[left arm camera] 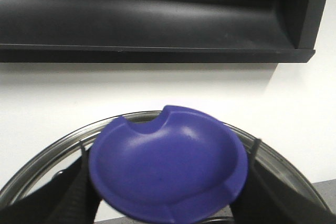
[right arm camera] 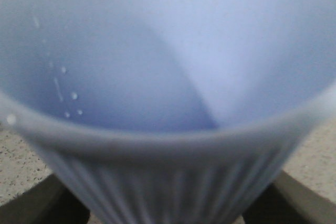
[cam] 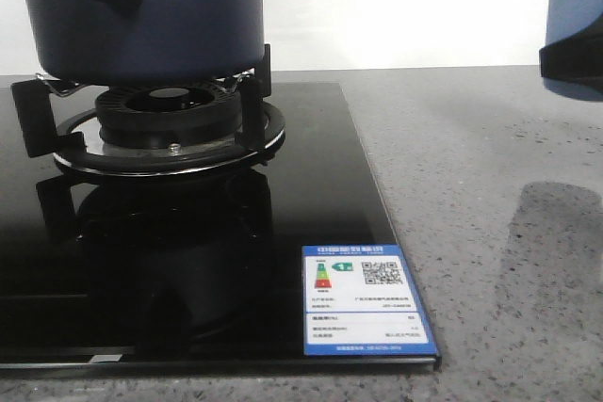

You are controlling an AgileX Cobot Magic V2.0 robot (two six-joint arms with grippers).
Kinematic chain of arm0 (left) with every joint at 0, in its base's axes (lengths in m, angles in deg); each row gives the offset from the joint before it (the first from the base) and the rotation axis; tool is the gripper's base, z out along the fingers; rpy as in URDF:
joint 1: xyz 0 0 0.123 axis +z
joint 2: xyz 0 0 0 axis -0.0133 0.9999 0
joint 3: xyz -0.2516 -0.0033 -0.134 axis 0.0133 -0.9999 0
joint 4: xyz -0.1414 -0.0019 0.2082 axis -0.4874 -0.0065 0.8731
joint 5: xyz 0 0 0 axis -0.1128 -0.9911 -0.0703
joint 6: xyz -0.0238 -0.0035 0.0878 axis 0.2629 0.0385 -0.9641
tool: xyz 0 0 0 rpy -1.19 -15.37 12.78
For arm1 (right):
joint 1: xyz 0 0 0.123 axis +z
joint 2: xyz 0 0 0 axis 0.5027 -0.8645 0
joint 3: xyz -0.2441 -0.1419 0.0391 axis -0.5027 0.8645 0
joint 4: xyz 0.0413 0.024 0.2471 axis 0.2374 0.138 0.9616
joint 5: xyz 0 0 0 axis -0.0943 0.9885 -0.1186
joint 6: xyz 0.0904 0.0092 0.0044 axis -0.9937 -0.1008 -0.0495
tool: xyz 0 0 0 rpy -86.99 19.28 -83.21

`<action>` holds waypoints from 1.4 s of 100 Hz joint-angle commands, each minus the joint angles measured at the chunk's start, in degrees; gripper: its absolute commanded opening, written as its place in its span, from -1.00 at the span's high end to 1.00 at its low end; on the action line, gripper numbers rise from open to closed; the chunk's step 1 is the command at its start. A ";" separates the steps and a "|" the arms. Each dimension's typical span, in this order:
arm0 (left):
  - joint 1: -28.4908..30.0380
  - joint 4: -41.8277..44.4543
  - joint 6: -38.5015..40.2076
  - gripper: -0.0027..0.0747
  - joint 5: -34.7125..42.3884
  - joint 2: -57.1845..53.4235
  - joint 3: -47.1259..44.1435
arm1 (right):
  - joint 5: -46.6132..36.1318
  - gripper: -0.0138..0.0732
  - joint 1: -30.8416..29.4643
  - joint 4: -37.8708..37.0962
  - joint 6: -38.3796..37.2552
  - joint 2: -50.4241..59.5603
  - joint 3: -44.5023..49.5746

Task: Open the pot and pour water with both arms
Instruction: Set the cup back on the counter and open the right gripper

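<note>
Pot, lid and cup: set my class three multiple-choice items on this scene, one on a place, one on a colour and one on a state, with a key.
1. The pot stands:
A. on the burner
B. on the grey counter
C. on the label

2. The lid's knob is:
A. red
B. blue
C. white

3. The cup is:
A. upside down on the pot
B. lying on the hob
C. gripped by the right hand

Key:
1 A, as the front view shows the pot's base resting on the burner's black supports.
2 B, as the left wrist view shows a blue knob over the metal-rimmed lid.
3 C, as the right wrist view shows the cup upright with a black finger on each side of its base.
</note>
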 commanded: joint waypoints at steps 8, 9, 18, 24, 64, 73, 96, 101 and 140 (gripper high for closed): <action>0.32 0.19 0.23 0.00 5.62 -1.03 2.21 | -8.44 -0.06 -0.40 2.71 0.34 -2.61 -1.13; 0.32 0.19 0.23 0.00 5.62 -1.03 2.21 | -8.56 -0.06 -0.40 2.82 0.34 -2.78 -1.13; 0.32 0.19 0.23 0.00 5.62 -1.03 2.21 | -9.38 -0.06 -0.40 3.87 0.34 -4.93 -1.13; 0.32 0.19 0.23 0.00 5.62 -1.03 2.21 | -10.03 -0.06 -0.40 3.87 0.34 -5.94 -1.13; 0.32 0.19 0.23 0.00 5.62 -1.03 2.21 | -6.84 -0.06 -0.40 3.87 0.57 -6.68 -1.13; 0.32 0.19 0.23 0.00 5.62 -1.03 2.21 | -6.36 -0.14 -0.40 3.76 0.57 -6.68 -1.13; 0.32 0.19 0.23 0.00 5.62 -1.03 2.21 | -6.07 -0.66 -0.40 3.76 0.57 -6.56 -1.03; 0.32 0.19 0.23 0.00 5.62 -1.03 2.21 | -6.07 -0.68 -0.40 3.76 0.57 -6.30 -1.03; 0.32 0.19 0.23 0.00 5.62 -1.03 2.21 | 1.74 -0.68 -0.40 3.76 0.57 1.02 1.42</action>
